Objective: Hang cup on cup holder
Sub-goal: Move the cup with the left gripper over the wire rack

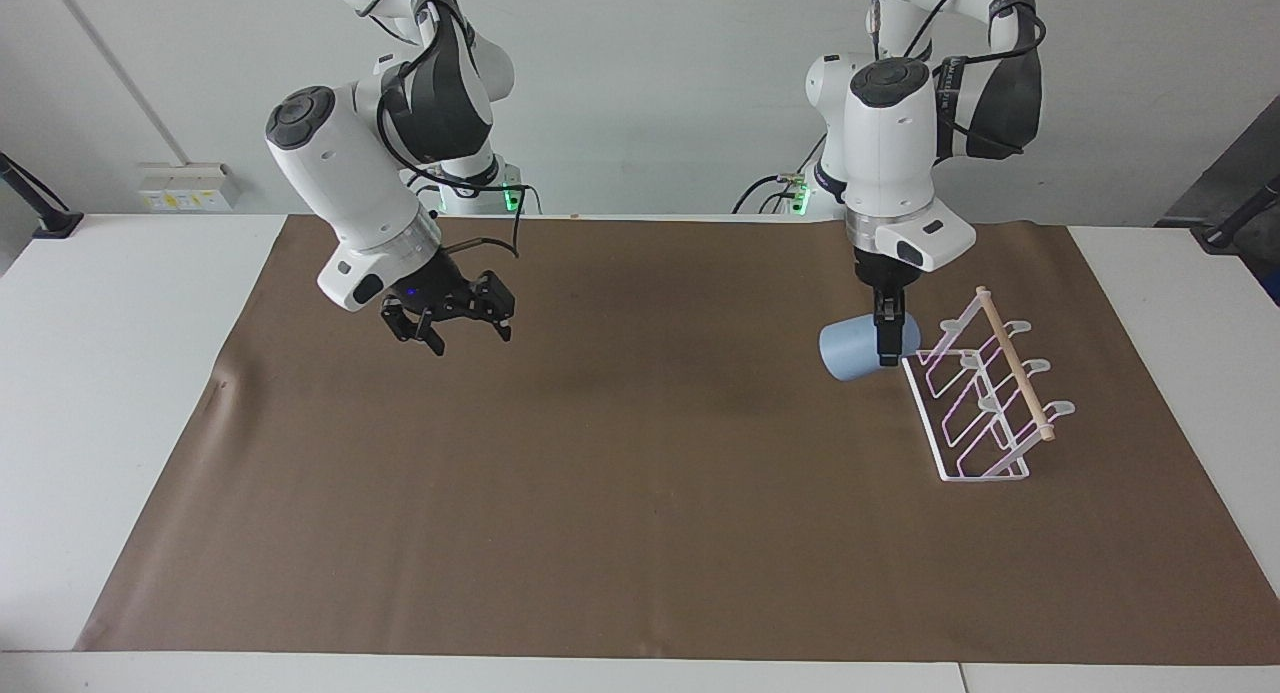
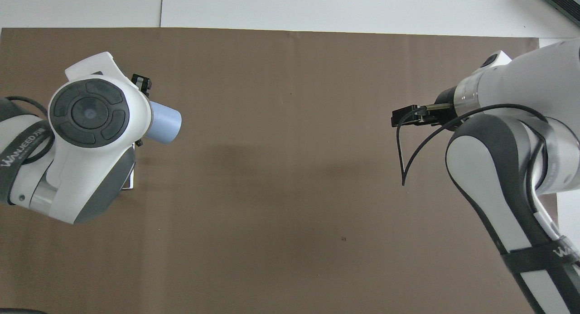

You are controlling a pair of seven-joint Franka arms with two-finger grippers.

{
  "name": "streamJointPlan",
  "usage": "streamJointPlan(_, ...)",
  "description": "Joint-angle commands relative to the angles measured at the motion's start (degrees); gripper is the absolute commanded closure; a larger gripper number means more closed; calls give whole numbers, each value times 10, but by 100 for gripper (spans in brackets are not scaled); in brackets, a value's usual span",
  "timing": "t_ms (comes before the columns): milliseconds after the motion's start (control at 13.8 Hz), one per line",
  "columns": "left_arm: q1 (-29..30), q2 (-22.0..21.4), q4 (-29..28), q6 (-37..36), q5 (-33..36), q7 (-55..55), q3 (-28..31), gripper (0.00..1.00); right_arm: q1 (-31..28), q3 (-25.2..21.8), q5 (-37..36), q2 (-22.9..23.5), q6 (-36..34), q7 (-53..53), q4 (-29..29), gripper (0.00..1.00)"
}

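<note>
Left arm carried the cup to the rack

The left gripper [image 1: 886,345] was clamped on the small light-blue tapered plastic cup [image 1: 848,348], held sideways just beside the white wire cup holder [image 1: 985,398], probably to slip it over a prong. The right gripper [image 1: 452,323] hung with fingers apart over the brown mat [image 1: 640,513], moving back toward its own side.

I work in a robotics lab, at a bare test bench. My two white arms [image 1: 360,188] rise from the edge of a long white table [image 1: 120,373] spread with a plain brown mat [image 1: 620,493]. A blank pale wall [image 1: 640,83] backs me, with a socket box [image 1: 185,186] fixed low on it and black cables [image 1: 765,188] trailing down by a green indicator light [image 1: 512,194]
</note>
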Motion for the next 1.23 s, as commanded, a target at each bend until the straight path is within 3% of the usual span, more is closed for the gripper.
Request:
streamJointPlan(0, 29, -20, -27, 26, 77, 9, -3, 100, -26, 1, -37, -21, -20, 14, 6, 0)
streamJointPlan(218, 44, -19, -42, 52, 150, 1, -2, 100, -52, 1, -94, -23, -83, 15, 60, 0)
streamJointPlan(725, 83, 9, -58, 85, 236, -26, -2, 100, -88, 0, -98, -72, -233, 40, 135, 0)
streamJointPlan(1160, 120, 9, -106, 168, 256, -25, -2, 100, -89, 2, -141, -113, -202, -26, 57, 0)
